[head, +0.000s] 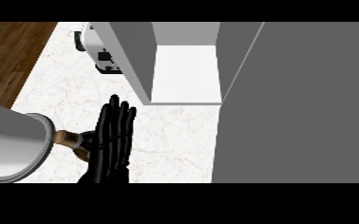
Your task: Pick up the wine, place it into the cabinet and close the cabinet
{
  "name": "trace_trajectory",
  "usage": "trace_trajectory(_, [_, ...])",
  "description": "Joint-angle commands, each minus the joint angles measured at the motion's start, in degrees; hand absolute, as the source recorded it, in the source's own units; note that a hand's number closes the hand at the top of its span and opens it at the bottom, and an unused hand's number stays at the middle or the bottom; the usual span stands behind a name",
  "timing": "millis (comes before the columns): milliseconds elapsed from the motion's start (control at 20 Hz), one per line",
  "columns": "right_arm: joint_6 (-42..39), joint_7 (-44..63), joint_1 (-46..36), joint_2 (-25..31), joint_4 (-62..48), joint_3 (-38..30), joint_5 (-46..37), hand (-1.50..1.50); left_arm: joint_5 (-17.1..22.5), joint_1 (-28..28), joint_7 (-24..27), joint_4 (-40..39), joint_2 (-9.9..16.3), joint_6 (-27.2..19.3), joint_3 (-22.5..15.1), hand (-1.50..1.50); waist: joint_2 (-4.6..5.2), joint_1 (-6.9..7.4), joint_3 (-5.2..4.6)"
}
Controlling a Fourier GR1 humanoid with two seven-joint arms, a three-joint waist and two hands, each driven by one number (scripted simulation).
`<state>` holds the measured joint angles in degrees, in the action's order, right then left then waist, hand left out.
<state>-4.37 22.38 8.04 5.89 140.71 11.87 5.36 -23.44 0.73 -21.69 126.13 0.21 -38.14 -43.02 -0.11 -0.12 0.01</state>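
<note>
One hand shows in the head view: the right hand (112,135), which enters from the lower edge left of centre. Its fingers (120,118) are straight, close together and point up the view. I see no finger curled round anything.

1. Wine (72,141): the bottle shows just left of the hand. Its brown top points left, and its dark neck runs right and passes behind the palm. I cannot tell whether the hand touches it, or whether it rests on the counter (77,90).

2. Cabinet (133,57): it stands on the white marbled counter, up the view and right of the hand. It is open, and I can see its pale interior floor (186,71), with nothing on it. The wine is outside the cabinet, well apart from the opening.

3. Cabinet door (288,104): a broad grey panel fills the right side of the view.

4. Grey object: a grey rounded object with a rim lies at the lower left edge, just beside the bottle's top.

5. White appliance (98,52): partly hidden behind the cabinet's left wall.
</note>
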Motion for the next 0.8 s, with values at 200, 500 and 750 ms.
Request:
trace_trajectory(200, [1.3,7.4,-4.0,1.1,5.0,-3.2,1.2,-1.50,-12.5,-1.7,-14.6,7.7,-0.2,-4.2,-5.5,-1.50,-0.12,0.36,0.03])
trace_trajectory(500, [2.7,11.2,-5.6,0.1,7.2,-0.8,-0.1,-1.50,-16.1,-4.6,-19.9,10.0,-0.1,-1.8,-1.1,-1.50,-0.08,0.08,0.03])
trace_trajectory(750, [2.2,7.7,-3.6,-0.5,6.0,0.3,-3.0,-1.50,-15.8,3.4,-17.4,15.8,2.8,1.0,-0.7,-1.50,-0.10,0.27,-0.01])
